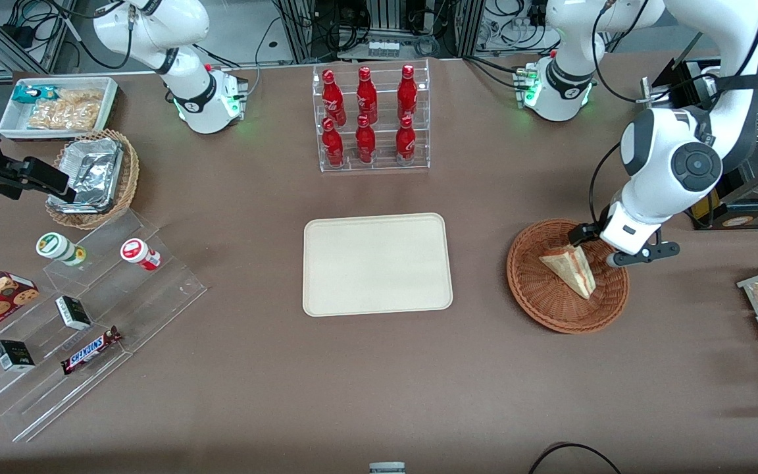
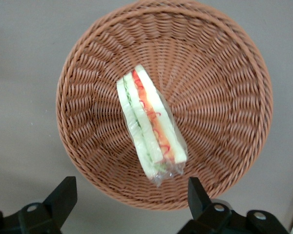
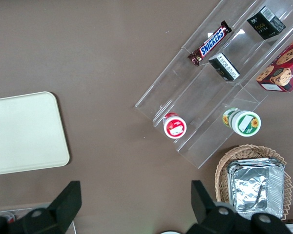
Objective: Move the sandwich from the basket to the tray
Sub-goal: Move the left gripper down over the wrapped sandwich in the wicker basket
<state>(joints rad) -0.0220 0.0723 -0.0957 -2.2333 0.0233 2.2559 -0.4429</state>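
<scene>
1. Sandwich [image 2: 150, 127]: lies in the basket [image 2: 219, 87], wrapped in clear film, cut edge with its filling layers facing up. It has not been lifted.
2. Gripper [image 2: 132, 197]: released, fingers spread wide, holding nothing. It hangs above the basket, over the rim farther from the front camera, with no contact with the sandwich.
3. Tray [image 1: 377, 263]: bare, well apart from the basket, toward the parked arm's end of the table.
4. Progress: judged as early. The approach over the basket is in place; no grasp has been made.
5. Remaining, as a judgement:
   - descend and straddle the sandwich;
   - clench on it;
   - lift clear of the basket rim;
   - carry it to the tray;
   - set it down and release.
</scene>
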